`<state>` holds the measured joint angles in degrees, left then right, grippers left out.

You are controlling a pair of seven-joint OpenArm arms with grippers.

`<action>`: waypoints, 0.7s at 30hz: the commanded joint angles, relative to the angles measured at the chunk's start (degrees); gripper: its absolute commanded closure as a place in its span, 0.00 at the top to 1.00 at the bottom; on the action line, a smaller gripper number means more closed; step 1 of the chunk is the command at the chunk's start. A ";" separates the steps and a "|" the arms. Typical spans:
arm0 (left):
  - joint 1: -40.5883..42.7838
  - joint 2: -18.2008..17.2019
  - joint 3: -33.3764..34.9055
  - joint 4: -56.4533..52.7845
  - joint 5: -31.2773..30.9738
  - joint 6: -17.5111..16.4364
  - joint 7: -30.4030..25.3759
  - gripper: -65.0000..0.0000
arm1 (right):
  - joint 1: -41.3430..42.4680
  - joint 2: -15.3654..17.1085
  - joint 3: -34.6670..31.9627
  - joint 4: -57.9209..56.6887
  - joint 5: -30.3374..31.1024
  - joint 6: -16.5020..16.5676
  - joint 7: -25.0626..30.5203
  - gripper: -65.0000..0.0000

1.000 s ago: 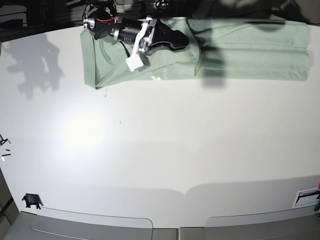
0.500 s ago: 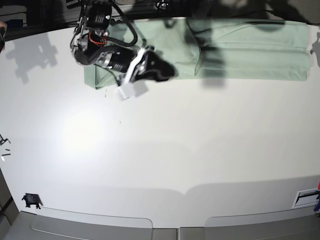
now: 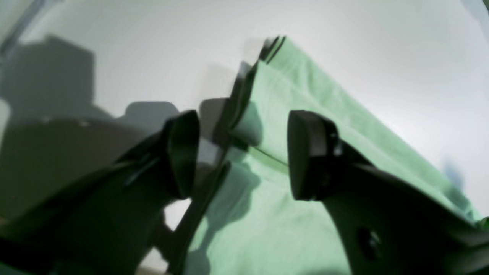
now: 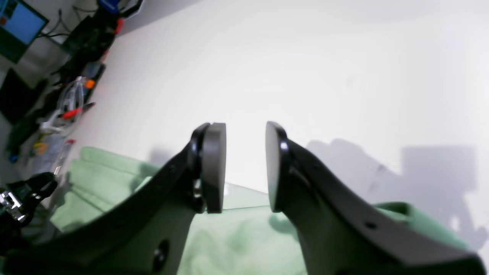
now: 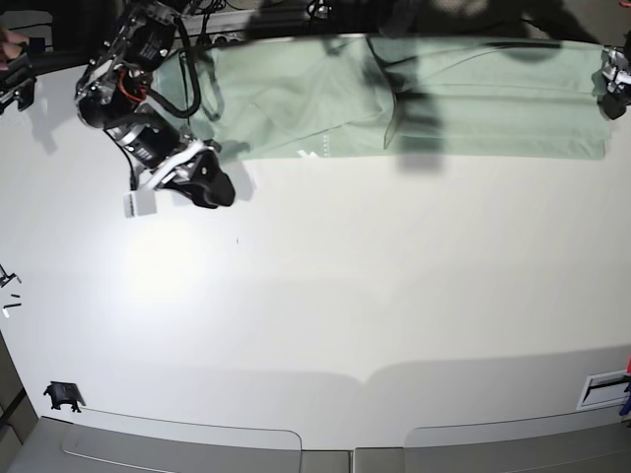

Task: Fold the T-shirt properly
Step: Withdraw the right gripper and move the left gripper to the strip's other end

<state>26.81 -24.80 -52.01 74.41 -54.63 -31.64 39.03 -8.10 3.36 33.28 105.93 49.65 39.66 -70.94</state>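
The pale mint-green T-shirt lies flat as a long band along the table's far edge, with a small white logo near its front hem. My right gripper hangs over bare table just in front of the shirt's left end. In the right wrist view it is open and empty, with the shirt below it. My left gripper is at the shirt's right end. In the left wrist view it is open, with the folded shirt edge between the jaws.
The white table stretches forward from the shirt. A small black part lies at the front left and a white slot at the front right. Cables and a monitor stand beyond the table.
My right gripper has swung off the shirt's left part, moving left and forward over bare table. My left gripper has come into view at the shirt's right end.
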 commanded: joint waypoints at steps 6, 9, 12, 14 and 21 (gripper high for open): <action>-3.69 -2.43 -0.33 -7.58 -1.01 -2.51 -0.20 0.57 | 0.63 1.70 0.13 1.11 1.73 0.34 1.51 0.25; -4.94 -2.95 -0.33 -10.62 -1.49 -4.28 2.32 0.57 | 0.63 1.70 0.09 1.11 1.73 0.34 1.51 0.25; -4.87 -2.91 -0.33 -11.13 -5.42 -6.62 8.07 0.57 | 0.63 1.70 0.09 1.11 1.73 0.34 1.53 0.25; -4.87 -2.69 -0.33 -11.10 -8.85 -8.36 13.22 0.57 | 0.63 1.70 0.09 1.11 1.75 0.34 1.53 0.25; -4.07 -2.51 -0.33 -11.10 -12.52 -8.36 17.53 0.56 | 0.63 1.70 0.09 1.09 1.77 0.34 1.53 0.25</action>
<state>22.28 -26.24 -52.16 62.94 -67.29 -39.75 55.94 -8.10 4.60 33.26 105.93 49.67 39.66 -70.89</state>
